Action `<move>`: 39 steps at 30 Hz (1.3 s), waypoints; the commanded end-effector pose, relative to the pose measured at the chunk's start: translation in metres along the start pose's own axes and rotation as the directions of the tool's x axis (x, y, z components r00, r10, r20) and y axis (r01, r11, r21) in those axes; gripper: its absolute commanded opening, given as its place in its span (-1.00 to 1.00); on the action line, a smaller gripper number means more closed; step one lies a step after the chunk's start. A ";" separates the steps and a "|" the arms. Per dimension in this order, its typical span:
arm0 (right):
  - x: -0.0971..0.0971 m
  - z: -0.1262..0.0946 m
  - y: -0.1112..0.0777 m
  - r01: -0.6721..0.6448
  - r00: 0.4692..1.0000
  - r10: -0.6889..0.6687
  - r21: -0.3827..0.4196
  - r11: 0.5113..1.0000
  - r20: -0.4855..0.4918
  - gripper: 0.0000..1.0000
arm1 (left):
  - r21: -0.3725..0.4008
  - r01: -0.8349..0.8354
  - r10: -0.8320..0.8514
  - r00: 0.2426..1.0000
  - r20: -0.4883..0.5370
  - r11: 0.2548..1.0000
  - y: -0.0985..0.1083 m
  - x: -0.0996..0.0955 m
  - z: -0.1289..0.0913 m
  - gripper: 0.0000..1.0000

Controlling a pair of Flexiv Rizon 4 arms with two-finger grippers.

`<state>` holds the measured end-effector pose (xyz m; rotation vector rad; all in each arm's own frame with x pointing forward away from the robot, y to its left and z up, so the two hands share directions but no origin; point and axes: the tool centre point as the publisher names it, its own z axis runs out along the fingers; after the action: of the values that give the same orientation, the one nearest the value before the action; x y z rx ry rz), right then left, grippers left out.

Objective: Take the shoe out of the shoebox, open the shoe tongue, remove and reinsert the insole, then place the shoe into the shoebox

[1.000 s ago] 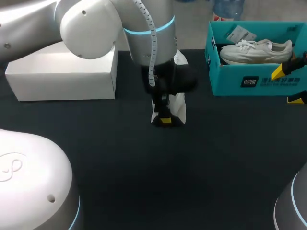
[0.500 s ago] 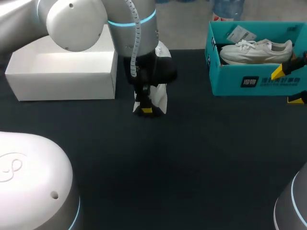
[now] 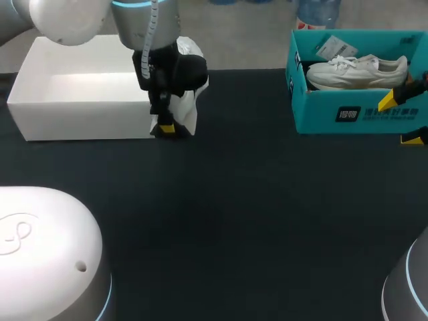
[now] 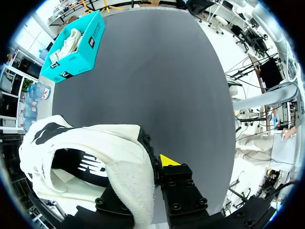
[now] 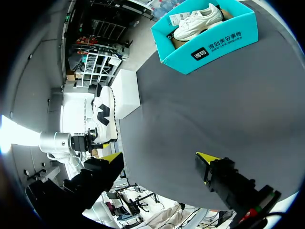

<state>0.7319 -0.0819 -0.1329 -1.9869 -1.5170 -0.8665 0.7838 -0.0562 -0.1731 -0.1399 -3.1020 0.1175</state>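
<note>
In the head view, your left gripper (image 3: pixel 167 127) pinches a white shoe (image 3: pixel 182 100) with black panels, just beside the front right corner of the open, smooth-walled white box (image 3: pixel 80 100). The table (image 3: pixel 254 221) is matte black. Far to the right, a teal box (image 3: pixel 348 114) of cardboard holds a white laced sneaker (image 3: pixel 358 69). Your right gripper (image 3: pixel 401 120) sits in front of it, its tips spread.

In the left wrist view, the shoe's (image 4: pixel 109 162) soft padded white fabric is clamped between the fingers. One yellow fingertip (image 4: pixel 167 161) shows against it and the other is hidden. The teal box (image 4: pixel 76 45) lies well ahead.

In the right wrist view, your right gripper (image 5: pixel 159 160) is wide apart around bare table. The teal box (image 5: pixel 214 40) and sneaker (image 5: pixel 198 21) are ahead, with the white box (image 5: pixel 126 93) and the held shoe (image 5: pixel 102 114) off to one side.
</note>
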 end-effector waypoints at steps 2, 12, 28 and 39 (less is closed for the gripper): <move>0.000 0.001 0.000 -0.001 1.000 0.001 0.000 1.000 0.001 1.00 | 0.014 -0.005 0.004 1.000 0.011 1.000 0.035 -0.010 -0.005 -1.00; 0.000 0.001 0.000 -0.001 1.000 0.001 0.000 1.000 0.001 1.00 | 0.003 -0.020 0.020 1.000 0.022 1.000 0.082 -0.041 -0.009 -1.00; 0.000 0.001 0.000 -0.001 1.000 0.001 0.000 1.000 0.001 1.00 | -0.044 -0.023 0.023 1.000 0.012 0.999 0.167 -0.088 -0.009 -1.00; 0.000 0.001 0.000 -0.001 1.000 0.001 0.000 1.000 0.001 1.00 | -0.033 0.031 -0.031 0.999 0.027 0.999 0.231 -0.127 -0.001 -1.00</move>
<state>0.7319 -0.0820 -0.1329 -1.9870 -1.5168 -0.8665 0.9218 0.1482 -0.1905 -0.0845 -3.1392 0.0324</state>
